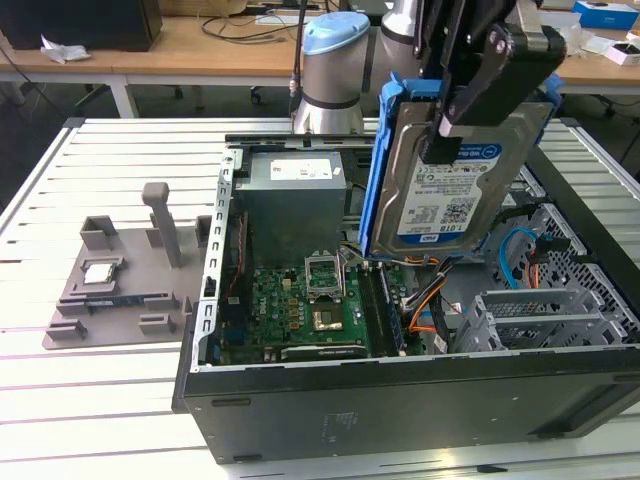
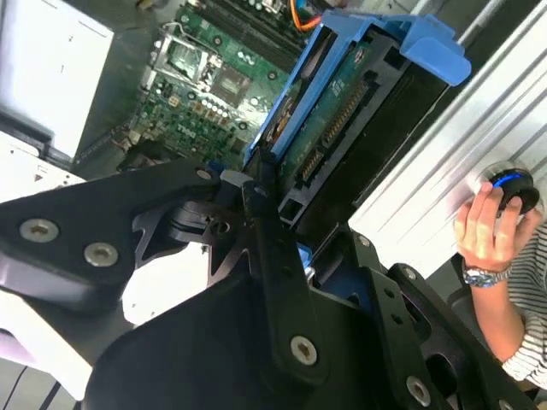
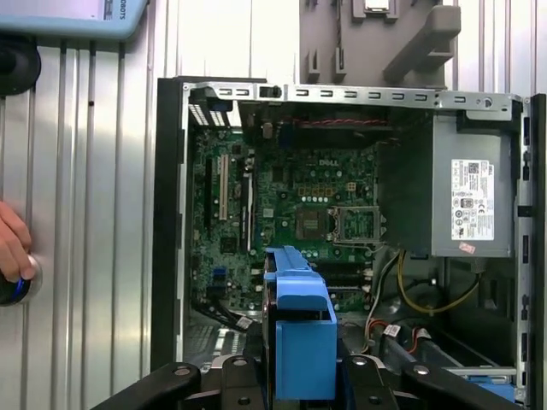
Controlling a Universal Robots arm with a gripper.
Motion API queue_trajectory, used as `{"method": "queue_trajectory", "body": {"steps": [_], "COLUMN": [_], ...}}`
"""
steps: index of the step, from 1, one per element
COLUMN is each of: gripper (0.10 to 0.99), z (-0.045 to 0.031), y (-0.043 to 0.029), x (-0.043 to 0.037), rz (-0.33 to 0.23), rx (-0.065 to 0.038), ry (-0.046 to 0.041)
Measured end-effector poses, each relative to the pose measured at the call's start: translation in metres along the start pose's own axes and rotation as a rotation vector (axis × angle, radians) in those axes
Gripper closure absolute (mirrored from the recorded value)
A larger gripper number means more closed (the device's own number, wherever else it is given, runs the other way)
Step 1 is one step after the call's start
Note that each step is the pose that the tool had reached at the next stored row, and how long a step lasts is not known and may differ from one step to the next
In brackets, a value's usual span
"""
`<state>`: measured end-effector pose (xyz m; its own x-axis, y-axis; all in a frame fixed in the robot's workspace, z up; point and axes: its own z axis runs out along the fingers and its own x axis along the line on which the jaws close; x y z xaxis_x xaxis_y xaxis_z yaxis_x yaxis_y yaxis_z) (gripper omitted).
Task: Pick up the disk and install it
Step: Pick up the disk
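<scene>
The gripper (image 1: 447, 135) is closed on the disk (image 1: 455, 195), with its fingers clamped against the flat faces. The disk hangs upright directly below the gripper. The open computer case (image 1: 400, 400) and its motherboard (image 1: 290, 300) lie beneath it.

Silver-metal disk (image 1: 445, 195), blue-and-white barcoded label, blue side rails. Black gripper (image 1: 445, 135). Green motherboard (image 1: 290, 300). Grey power supply (image 1: 295, 200), white sticker. Black computer case (image 1: 400, 410). Silvery table (image 1: 100, 400), ribbed in parallel slats. Striped sleeve (image 2: 530, 333), white with dark lines.
</scene>
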<state>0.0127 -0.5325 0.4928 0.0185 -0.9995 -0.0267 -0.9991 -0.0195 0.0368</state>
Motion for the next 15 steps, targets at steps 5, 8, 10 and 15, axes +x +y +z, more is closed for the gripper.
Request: {"method": "queue_trajectory", "body": {"steps": [5,8,10,15], "gripper": [0.718,0.718,0.718,0.718], "z": [-0.0001,0.0000,-0.0001,-0.0001], "y": [-0.0037,-0.0087,-0.0147,-0.0271], "x": [0.0152,0.0167,0.0171,0.0176], "rz": [0.000,0.000,0.000,0.000], "rx": [0.000,0.000,0.000,0.000], "ry": [-0.0013,-0.0013,-0.0012,-0.0013]}}
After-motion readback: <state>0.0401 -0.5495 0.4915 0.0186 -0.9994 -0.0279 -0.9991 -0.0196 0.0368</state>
